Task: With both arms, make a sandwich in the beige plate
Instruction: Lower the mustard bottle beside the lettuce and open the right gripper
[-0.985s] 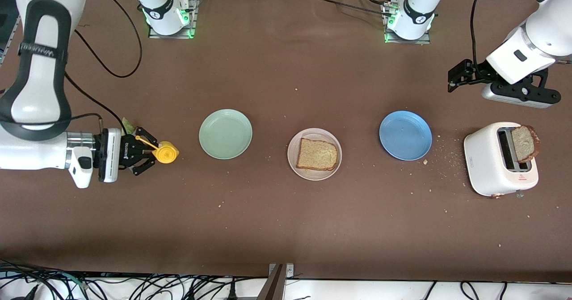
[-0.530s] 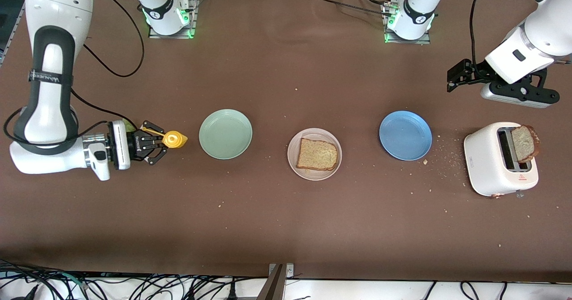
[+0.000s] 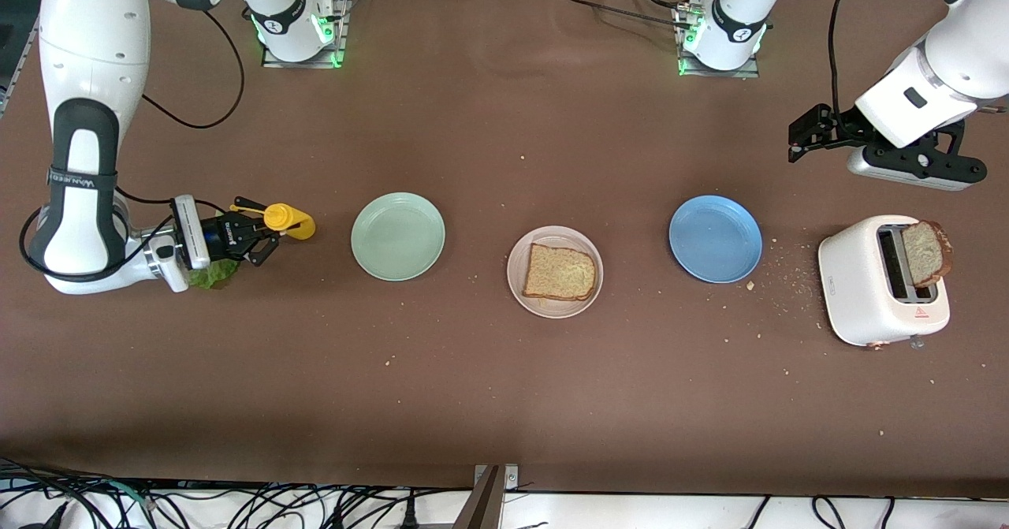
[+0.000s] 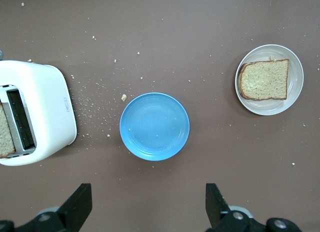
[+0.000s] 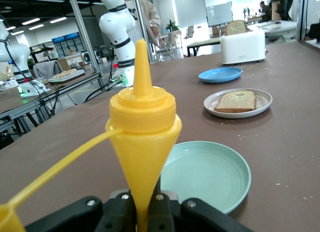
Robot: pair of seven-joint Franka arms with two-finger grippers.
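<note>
The right gripper [image 3: 260,233] is clamped on a yellow plastic squeeze bottle with a conical nozzle [image 3: 288,220], held over the brown desk [image 3: 504,403] at the right arm's end; the bottle's long axis stands roughly upright, its nozzle pointing up beside the row of plates; first comes the round mint-green plate [image 3: 398,236], then the small round beige plate [image 3: 555,271] carrying one square brown wholegrain bread slice [image 3: 559,272]; the carry, I judge, runs down toward the desk, left of the mint-green plate; a crinkled green lettuce leaf [image 3: 211,275] lies on the desk under the right wrist; the left gripper [image 3: 804,136] waits with its jaws wide and empty, above the desk near the white toaster [image 3: 863,281] with a slice standing in its slot [image 3: 926,253].
</note>
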